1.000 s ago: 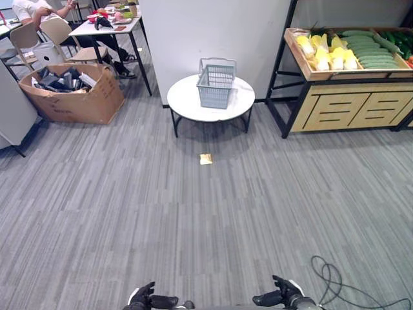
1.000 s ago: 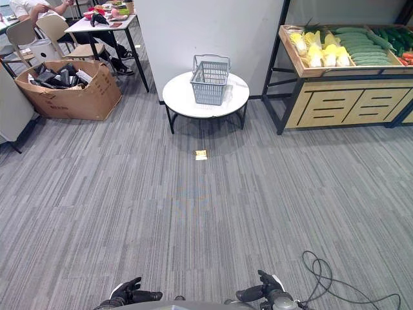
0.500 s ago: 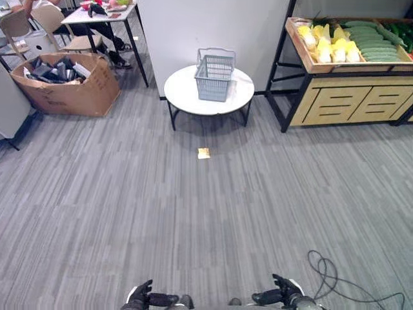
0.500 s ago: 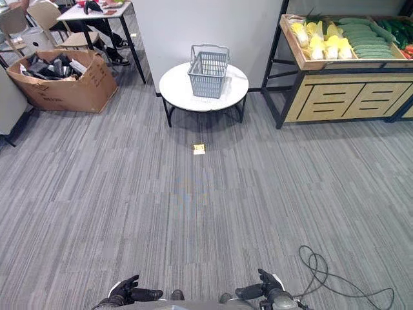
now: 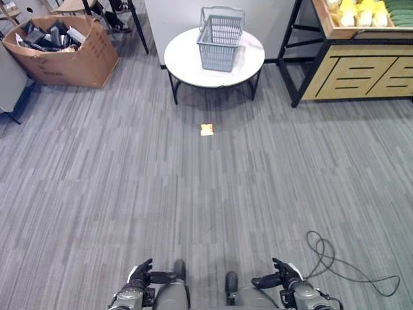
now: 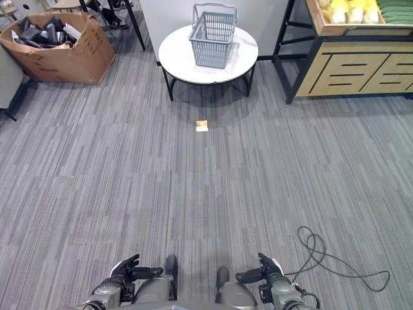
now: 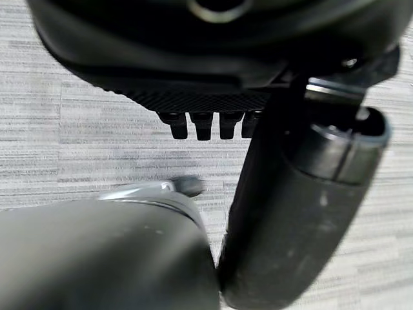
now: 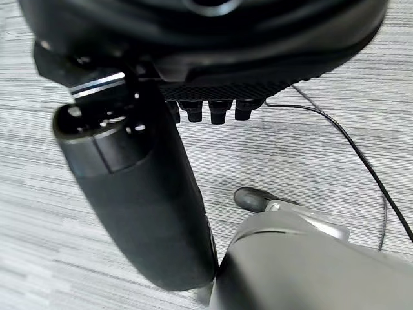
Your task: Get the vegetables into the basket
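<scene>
A grey plastic basket [image 5: 221, 39] with its handle up stands on a round white table [image 5: 193, 72] at the far middle of the room. Yellow vegetables [image 5: 358, 11] and green ones [image 6: 395, 5] lie in a wooden crate on a shelf [image 5: 355, 71] at the far right. Low at the near edge, my left hand [image 5: 139, 276] and right hand [image 5: 284, 276] hang with relaxed fingers and hold nothing. The left wrist view shows the left hand's fingers [image 7: 206, 126] straight above the carpet; the right hand's fingers [image 8: 206, 111] look the same.
An open cardboard box [image 5: 61, 48] full of odds and ends sits at the far left. A small yellow tag [image 5: 206, 129] lies on the grey carpet in front of the table. Black legs of another table [image 5: 139, 29] stand beside the box.
The whole picture has shifted: the camera has moved forward and tipped down, so the table, box and shelf sit higher and nearer. Both hands hang as before.
</scene>
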Robot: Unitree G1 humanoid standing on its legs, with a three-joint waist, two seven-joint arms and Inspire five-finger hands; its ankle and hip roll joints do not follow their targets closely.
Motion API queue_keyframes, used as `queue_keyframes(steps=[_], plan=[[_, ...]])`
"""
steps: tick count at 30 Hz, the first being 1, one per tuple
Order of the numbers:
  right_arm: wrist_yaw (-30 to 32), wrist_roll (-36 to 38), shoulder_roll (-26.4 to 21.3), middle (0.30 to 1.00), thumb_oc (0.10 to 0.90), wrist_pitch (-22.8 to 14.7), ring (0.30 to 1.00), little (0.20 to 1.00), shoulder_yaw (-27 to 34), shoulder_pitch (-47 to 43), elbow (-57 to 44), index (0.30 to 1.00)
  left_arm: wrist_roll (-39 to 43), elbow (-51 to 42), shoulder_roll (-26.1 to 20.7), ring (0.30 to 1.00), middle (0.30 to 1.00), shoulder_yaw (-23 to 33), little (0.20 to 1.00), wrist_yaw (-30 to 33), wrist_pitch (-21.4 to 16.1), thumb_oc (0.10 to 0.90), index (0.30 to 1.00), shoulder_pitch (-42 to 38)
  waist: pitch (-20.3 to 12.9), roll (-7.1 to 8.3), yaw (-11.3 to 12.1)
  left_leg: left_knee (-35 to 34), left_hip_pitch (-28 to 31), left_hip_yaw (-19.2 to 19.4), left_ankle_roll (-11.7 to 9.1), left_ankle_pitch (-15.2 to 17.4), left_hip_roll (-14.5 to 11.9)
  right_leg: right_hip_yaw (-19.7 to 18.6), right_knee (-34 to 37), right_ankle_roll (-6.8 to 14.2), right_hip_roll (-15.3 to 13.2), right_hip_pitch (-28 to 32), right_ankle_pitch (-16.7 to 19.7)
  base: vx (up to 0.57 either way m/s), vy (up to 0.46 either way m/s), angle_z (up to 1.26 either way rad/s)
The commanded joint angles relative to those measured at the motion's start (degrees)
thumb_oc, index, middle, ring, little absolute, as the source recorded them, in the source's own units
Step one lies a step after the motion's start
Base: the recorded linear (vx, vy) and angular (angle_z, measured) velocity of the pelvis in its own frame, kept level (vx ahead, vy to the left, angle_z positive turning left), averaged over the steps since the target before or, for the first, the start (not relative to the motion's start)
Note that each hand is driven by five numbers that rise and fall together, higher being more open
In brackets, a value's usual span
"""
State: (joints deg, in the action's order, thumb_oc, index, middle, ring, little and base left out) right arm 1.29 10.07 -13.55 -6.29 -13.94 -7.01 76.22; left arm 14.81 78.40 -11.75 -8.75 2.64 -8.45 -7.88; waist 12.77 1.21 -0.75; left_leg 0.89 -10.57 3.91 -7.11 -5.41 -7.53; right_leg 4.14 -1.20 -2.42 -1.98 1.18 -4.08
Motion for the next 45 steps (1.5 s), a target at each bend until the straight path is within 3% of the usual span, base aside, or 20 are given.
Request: queue_keyframes(steps=[1, 4, 8, 13, 17, 18, 21, 24, 28, 32, 37, 38, 43, 44, 45], plan=[[-0.2, -1.0, -2.0, 1.0, 0.9, 0.1, 1.0, 1.0, -2.2, 3.7, 0.7, 1.0, -2.1, 1.3, 0.8, 1.0, 1.0, -1.5, 1.0, 0.3, 0.6, 0.9, 1.0, 4.9, -2.5, 0.11, 0.1, 2.1, 0.6, 0.8, 1.1, -2.8, -0.4, -3.1, -4.2, 7.1, -2.0, 2.0, -0.5, 0.14, 0.171, -0.44], [-0.5, -1.2, -1.5, 1.0, 0.9, 0.4, 1.0, 1.0, -1.8, 3.8, 1.0, 1.0, -3.9, 1.2, 0.5, 1.0, 1.0, -2.0, 1.0, 0.0, 0.7, 0.9, 1.0, 4.9, -3.4, 0.79, 0.0, -0.4, 2.9, 3.1, 2.7, -1.9, 1.2, -4.5, -4.9, 9.0, -3.8, 1.8, 1.3, 0.17, 0.253, -0.68], [-1.1, -0.9, -0.5, 1.0, 0.9, 0.5, 1.0, 1.0, -2.6, 2.4, -0.2, 1.0, -4.1, 0.7, -0.1, 1.0, 1.0, -2.3, 1.0, -0.7, 0.8, 0.9, 1.0, 4.2, -2.8, 2.5, 0.1, 1.2, 3.6, 6.8, 5.8, 1.8, 3.8, -7.5, -10.3, 12.2, -6.7, -2.3, 9.3, 0.11, 0.276, -0.28], [-1.2, 0.2, -0.2, 1.0, 0.9, 0.1, 1.0, 1.0, -3.2, 1.2, -2.2, 1.0, -3.3, -0.1, -0.7, 1.0, 1.0, -2.4, 1.0, -1.2, 0.8, 0.9, 1.0, 3.7, -1.3, 1.89, -0.2, 1.5, 6.6, 7.9, 7.8, 4.4, 5.1, -6.2, -20.2, 11.9, -6.7, -8.8, 13.5, 0.1, 0.235, -0.25], [-1.3, 0.7, -0.5, 1.0, 0.9, -0.1, 1.0, 1.0, -3.4, 0.8, -2.4, 1.0, -3.5, 0.3, -0.6, 1.0, 1.0, -2.4, 1.0, -1.5, 0.6, 0.9, 1.0, 3.6, -0.6, 1.39, -1.3, 0.4, 9.9, 7.1, 7.5, 5.2, 5.6, -4.0, -15.0, 10.7, -4.5, -12.6, 10.6, 0.2, 0.073, -0.08], [-1.1, 0.7, -0.7, 1.0, 0.9, 0.0, 1.0, 1.0, -3.4, 0.6, -1.8, 1.0, -3.3, -0.5, -0.2, 1.0, 1.0, -3.0, 1.0, -1.5, 0.3, 0.9, 1.0, 3.5, -0.4, 1.23, -1.9, -0.2, 11.4, 6.1, 7.3, 6.0, 6.2, -3.8, -9.2, 10.8, -3.7, -13.8, 10.5, 0.26, 0.007, 0.16], [-1.0, 0.5, -0.9, 1.0, 0.9, 0.0, 1.0, 1.0, -3.0, 0.6, -1.7, 1.0, -3.3, -0.7, 0.2, 1.0, 1.0, -3.4, 1.0, -1.7, 0.2, 0.9, 1.0, 3.4, -0.3, 1.2, -2.9, -1.3, 14.3, 4.6, 6.5, 6.8, 6.8, -3.0, -3.2, 11.8, -4.0, -16.1, 14.3, 0.26, -0.038, 0.36], [-1.1, 0.2, -1.2, 1.0, 0.9, 0.0, 1.0, 1.0, -2.7, 1.3, -1.9, 1.0, -3.3, -0.6, 0.4, 1.0, 1.0, -3.2, 1.0, -2.0, 0.2, 0.9, 1.0, 3.7, -0.4, 1.07, -3.7, -0.8, 17.0, 3.0, 5.8, 7.9, 7.0, -2.0, -2.0, 12.2, -4.3, -16.9, 16.4, 0.26, -0.09, 0.48], [-1.1, 0.0, -1.8, 1.0, 0.9, 0.0, 1.0, 1.0, -2.7, 1.5, -1.7, 1.0, -3.3, 0.0, 0.8, 1.0, 1.0, -2.7, 1.0, -1.7, 0.3, 0.9, 1.0, 3.8, -1.1, 0.49, -3.7, 0.6, 18.4, 2.0, 4.8, 9.1, 6.3, -0.7, -1.5, 10.9, -3.8, -15.3, 15.5, 0.21, -0.142, 0.44], [-0.7, 0.7, -3.5, 1.0, 0.9, -0.5, 1.0, 1.0, -2.3, 1.3, -1.4, 1.0, -1.0, 0.5, 1.6, 1.0, 1.0, -1.5, 1.0, -1.2, 0.5, 0.9, 1.0, 3.8, -1.1, -1.05, -3.3, 10.3, 14.7, 0.1, 0.9, 4.7, 3.6, 2.2, -2.0, 7.9, -1.8, -13.0, 12.4, 0.18, -0.236, 0.16], [0.0, 1.5, -4.8, 1.0, 0.9, -0.7, 1.0, 1.0, -1.3, 1.8, -0.5, 1.0, 0.6, -0.4, 1.9, 1.0, 1.0, -2.1, 1.0, -1.0, 0.4, 0.9, 1.0, 2.8, 0.5, -1.45, -3.1, 20.2, 9.7, -1.5, -1.2, -2.5, 2.6, 3.4, -3.7, 5.0, -1.4, -9.8, 8.0, 0.16, -0.139, 0.19], [0.0, 1.6, -4.9, 1.0, 0.9, -0.6, 1.0, 1.0, -1.2, 2.1, -0.3, 1.0, 0.9, -0.6, 1.9, 1.0, 1.0, -2.3, 1.0, -1.0, 0.3, 0.9, 1.0, 2.7, 0.7, -1.51, -3.0, 19.2, 8.1, -1.5, -0.8, -2.9, 2.7, 3.5, -3.8, 4.9, -1.7, -9.1, 7.4, 0.18, -0.071, 0.09], [0.3, 1.0, -5.2, 1.0, 0.9, -0.1, 1.0, 1.0, -1.0, 2.7, 0.5, 1.0, 0.8, -0.7, 1.8, 1.0, 1.0, -2.6, 1.0, -0.6, 0.0, 0.9, 1.0, 2.6, 0.9, -1.08, -2.1, 11.9, 1.8, -1.1, 1.5, 1.2, 3.4, 2.4, -3.6, 5.7, -2.5, -6.3, 4.8, 0.22, 0.004, 0.28], [0.3, 0.7, -5.2, 1.0, 0.9, -0.1, 1.0, 1.0, -1.1, 3.0, 0.5, 1.0, 0.8, -0.6, 1.8, 1.0, 1.0, -2.6, 1.0, -0.7, -0.1, 0.9, 1.0, 2.8, 0.6, -1.21, -1.6, 7.8, 0.2, -1.3, 1.6, 0.7, 2.9, 1.9, -3.6, 5.8, -2.4, -5.5, 3.9, 0.35, 0.1, -0.08], [0.6, -0.2, -5.1, 1.0, 0.9, -0.1, 1.0, 1.0, -1.4, 3.2, 0.5, 1.0, 1.1, -0.5, 1.8, 1.0, 1.0, -2.4, 1.0, -0.5, -0.2, 0.9, 1.0, 3.3, 0.4, -1.85, -0.7, 3.7, -2.1, -1.5, 1.3, -2.8, 1.5, 0.9, -3.8, 5.8, -1.9, -3.4, 2.3, 0.45, 0.135, -0.2]])
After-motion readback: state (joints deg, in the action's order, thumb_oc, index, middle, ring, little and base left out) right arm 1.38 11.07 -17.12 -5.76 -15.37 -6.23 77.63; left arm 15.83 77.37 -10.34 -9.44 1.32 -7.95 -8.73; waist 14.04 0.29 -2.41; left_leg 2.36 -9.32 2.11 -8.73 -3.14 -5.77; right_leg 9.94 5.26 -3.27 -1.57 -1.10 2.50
